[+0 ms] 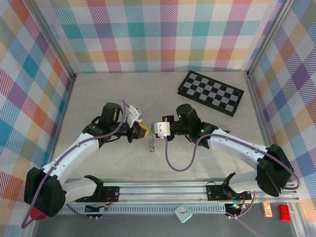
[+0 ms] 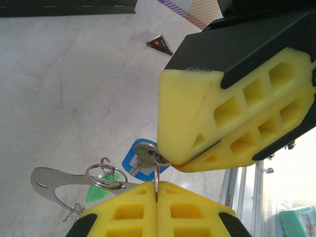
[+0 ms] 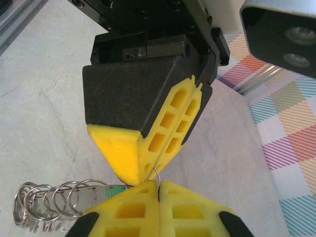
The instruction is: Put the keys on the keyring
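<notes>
Left gripper (image 2: pixel 157 191) and right gripper (image 3: pixel 159 191) meet tip to tip, both clenched on one thin metal ring (image 2: pixel 156 174). A blue key (image 2: pixel 130 160) hangs beside them.

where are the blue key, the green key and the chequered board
blue key (image 2: pixel 130 159), left wrist view, on its blue plastic head
green key (image 2: pixel 97 192), left wrist view, on its green plastic head
chequered board (image 1: pixel 211 93), top external view, on the board's middle

Top cam overhead on table (image 1: pixel 98 98); close wrist cams: left sees right gripper (image 2: pixel 174 163), right sees left gripper (image 3: pixel 142 176).
</notes>
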### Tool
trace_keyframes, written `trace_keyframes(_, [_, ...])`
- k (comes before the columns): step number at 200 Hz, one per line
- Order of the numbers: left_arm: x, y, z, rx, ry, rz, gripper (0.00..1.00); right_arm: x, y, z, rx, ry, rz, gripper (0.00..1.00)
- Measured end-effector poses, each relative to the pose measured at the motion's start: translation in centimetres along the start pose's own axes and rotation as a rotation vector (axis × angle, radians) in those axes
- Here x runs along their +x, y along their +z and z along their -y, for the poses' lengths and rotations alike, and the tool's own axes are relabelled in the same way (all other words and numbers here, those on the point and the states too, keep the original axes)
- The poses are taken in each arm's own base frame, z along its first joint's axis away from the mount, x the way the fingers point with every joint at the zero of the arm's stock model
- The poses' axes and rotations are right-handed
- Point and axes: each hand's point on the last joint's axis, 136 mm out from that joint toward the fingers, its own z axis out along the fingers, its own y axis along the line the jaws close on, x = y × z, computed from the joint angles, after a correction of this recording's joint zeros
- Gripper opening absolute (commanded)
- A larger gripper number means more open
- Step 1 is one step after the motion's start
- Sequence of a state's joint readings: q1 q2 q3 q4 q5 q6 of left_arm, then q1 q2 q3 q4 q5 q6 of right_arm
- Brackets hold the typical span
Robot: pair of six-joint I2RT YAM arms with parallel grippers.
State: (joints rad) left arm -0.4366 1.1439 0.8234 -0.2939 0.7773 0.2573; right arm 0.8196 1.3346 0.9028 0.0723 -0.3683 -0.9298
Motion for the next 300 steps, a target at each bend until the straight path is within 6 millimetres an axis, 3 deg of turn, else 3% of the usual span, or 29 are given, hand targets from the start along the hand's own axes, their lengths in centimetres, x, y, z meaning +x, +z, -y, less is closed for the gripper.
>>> trace_keyframes(89, [0.3,0.0,0.0,0.001,-0.015,-0.011,0.00,0.1,0.1,-1.1,-0.044,0.000,-0.004,0.00])
trace_keyframes(188, [0.5,0.2,-0.1,0.002,-0.022,-0.019,0.00,0.0,0.2,-0.1,0.009,-0.030,-0.006,0.00])
trace_keyframes(300, [0.2,0.1,-0.1,0.002,-0.018,-0.014,0.00,0.3,0.3,-1.1,-0.028,-0.023,-0.023,0.00])
